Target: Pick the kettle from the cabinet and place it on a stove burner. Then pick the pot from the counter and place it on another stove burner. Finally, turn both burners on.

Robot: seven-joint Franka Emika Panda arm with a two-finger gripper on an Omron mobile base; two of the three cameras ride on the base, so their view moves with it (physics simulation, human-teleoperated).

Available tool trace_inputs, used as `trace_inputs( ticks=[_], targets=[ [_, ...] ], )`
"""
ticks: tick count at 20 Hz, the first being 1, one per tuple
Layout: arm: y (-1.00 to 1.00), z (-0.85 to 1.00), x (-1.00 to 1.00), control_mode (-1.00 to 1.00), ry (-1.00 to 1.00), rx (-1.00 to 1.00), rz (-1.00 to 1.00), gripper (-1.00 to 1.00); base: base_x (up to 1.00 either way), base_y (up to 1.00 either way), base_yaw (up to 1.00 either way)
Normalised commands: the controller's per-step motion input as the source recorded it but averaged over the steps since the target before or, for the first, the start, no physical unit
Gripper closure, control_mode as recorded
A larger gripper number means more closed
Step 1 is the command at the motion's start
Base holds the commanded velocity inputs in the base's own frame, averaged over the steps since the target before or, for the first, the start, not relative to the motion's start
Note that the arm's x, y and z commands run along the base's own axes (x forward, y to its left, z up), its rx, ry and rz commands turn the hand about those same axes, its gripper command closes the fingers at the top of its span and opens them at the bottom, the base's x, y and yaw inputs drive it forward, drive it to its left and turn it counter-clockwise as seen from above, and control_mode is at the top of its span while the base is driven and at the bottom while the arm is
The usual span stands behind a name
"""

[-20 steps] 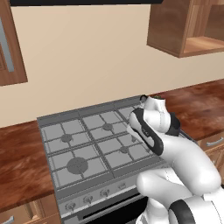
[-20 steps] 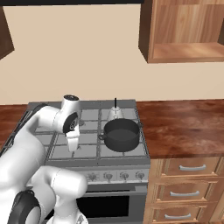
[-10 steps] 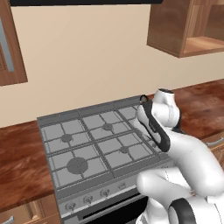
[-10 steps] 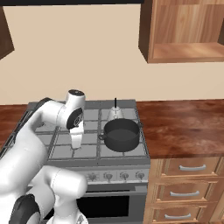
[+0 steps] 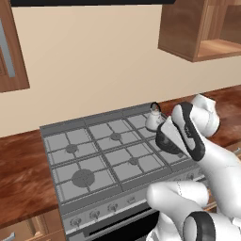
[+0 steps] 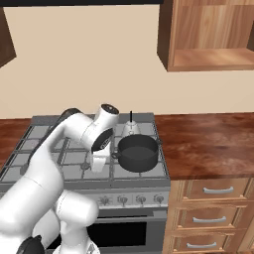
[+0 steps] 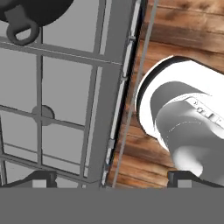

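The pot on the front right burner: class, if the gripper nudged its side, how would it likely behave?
The pot looks wide and low, so it would probably slide over the grate rather than tip. Its rigid dark walls should not flex. The small loop handle seems a narrow target, so open fingers might slip off it.

I saw the pot (image 6: 136, 153) at the centre of the right base view as matt dark metal. The counter (image 6: 208, 144) to its right looked glossy reddish wood-grain. The cabinet (image 6: 211, 34) at upper right was warm, smooth wood. The stove (image 5: 101, 155) grates looked dull grey metal; the kettle (image 5: 153, 120) pale and smooth.
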Motion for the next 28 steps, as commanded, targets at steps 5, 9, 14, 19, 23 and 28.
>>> trace_inputs(
  ticks=[5,9,14,19,23,28],
  targets=[
    [-0.45,0.05,-0.3,-1.0,-0.02,0.19,-0.09,-1.0,0.0,0.0,0.0],
    [-0.43,0.0,-0.25,-1.0,0.0,0.22,-0.08,-1.0,0.0,0.0,0.0],
    [-0.44,0.0,-0.16,-1.0,0.0,0.26,-0.03,-1.0,0.0,0.0,0.0],
    [-0.46,0.0,-0.15,-1.0,-0.02,0.21,-0.07,-1.0,0.0,0.0,0.0],
    [-0.33,0.0,-0.12,-1.0,-0.07,0.1,-0.08,-1.0,0.0,0.0,0.0],
    [-0.25,0.0,-0.2,-1.0,-0.11,0.04,-0.07,-1.0,0.0,0.0,0.0]
  ],
)
